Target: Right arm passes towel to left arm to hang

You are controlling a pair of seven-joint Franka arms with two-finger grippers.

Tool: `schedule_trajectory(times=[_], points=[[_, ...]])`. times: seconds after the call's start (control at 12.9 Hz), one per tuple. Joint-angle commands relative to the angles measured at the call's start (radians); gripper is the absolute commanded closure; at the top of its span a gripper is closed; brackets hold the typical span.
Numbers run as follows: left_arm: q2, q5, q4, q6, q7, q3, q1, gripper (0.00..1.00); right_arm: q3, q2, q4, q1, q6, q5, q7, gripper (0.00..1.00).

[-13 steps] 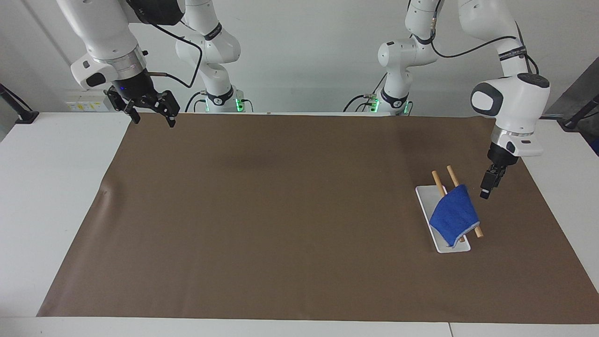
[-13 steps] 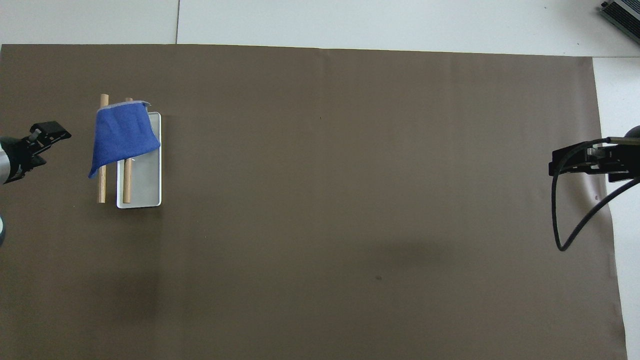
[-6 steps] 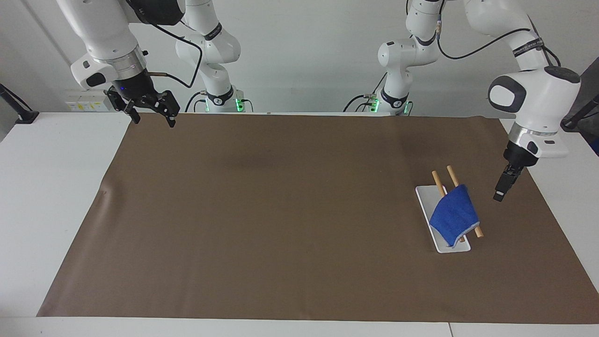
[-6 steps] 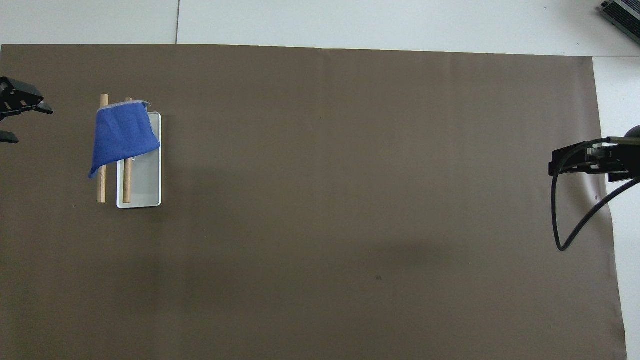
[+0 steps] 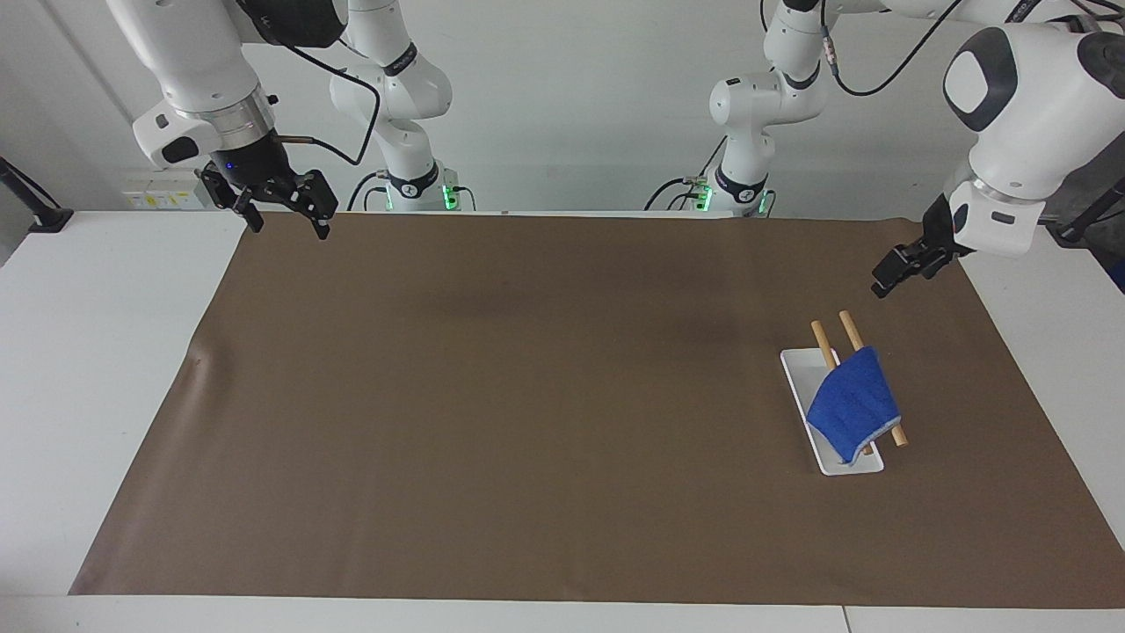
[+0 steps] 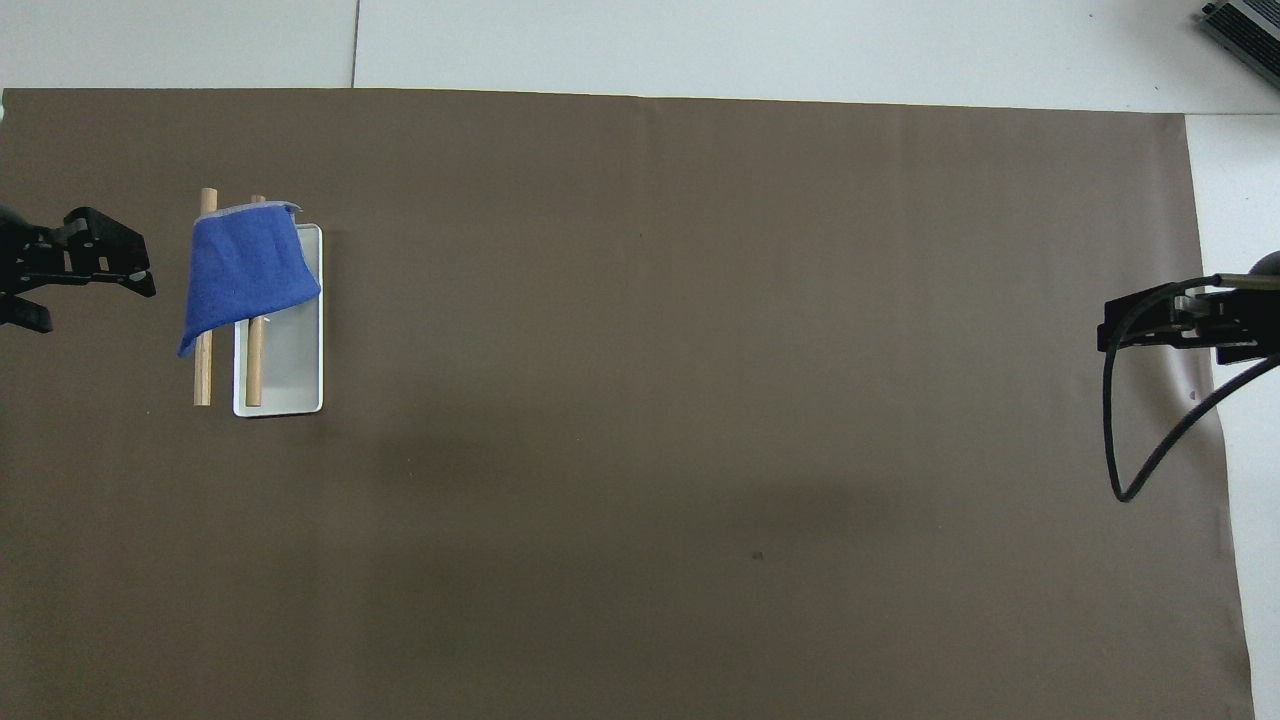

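The blue towel (image 5: 854, 402) hangs draped over two wooden rods (image 5: 822, 337), one lying lengthwise over a white tray (image 5: 795, 369) and the other beside it, toward the left arm's end of the table. It also shows in the overhead view (image 6: 248, 272). My left gripper (image 5: 888, 277) is open and empty, raised over the brown mat beside the rods and clear of the towel; it also shows in the overhead view (image 6: 90, 300). My right gripper (image 5: 288, 227) is open and empty; that arm waits above the mat's edge at its own end (image 6: 1110, 335).
A brown mat (image 5: 527, 396) covers most of the white table (image 5: 97, 352). The right arm's black cable (image 6: 1140, 470) loops down from its wrist. The rods (image 6: 203, 380) and tray (image 6: 290, 390) are the only things standing on the mat.
My left gripper has risen from beside the towel and swung away from it, with its wrist turned. The towel, the rods and the right arm have not moved.
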Motion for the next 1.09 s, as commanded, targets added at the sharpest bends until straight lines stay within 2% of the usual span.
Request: schedule_trajectory(times=[0.0,0.39,0.7,1.01], points=[[-0.087,-0.041,-0.026,-0.035,0.039,0.012,0.004,0.00,0.006,0.002,0.003,-0.008,-0.003,-0.001,-0.023,0.00],[-0.098,-0.037,-0.043,-0.040,0.040,0.012,0.005,0.00,0.004,0.002,0.003,-0.008,-0.003,-0.001,-0.023,0.00],[-0.098,0.023,-0.043,-0.023,0.287,0.012,0.007,0.00,0.004,0.002,0.003,-0.008,-0.003,-0.001,-0.023,0.00],[-0.098,0.023,-0.045,-0.021,0.312,0.014,0.010,0.00,0.006,0.002,0.003,-0.008,-0.003,-0.001,-0.023,0.00]])
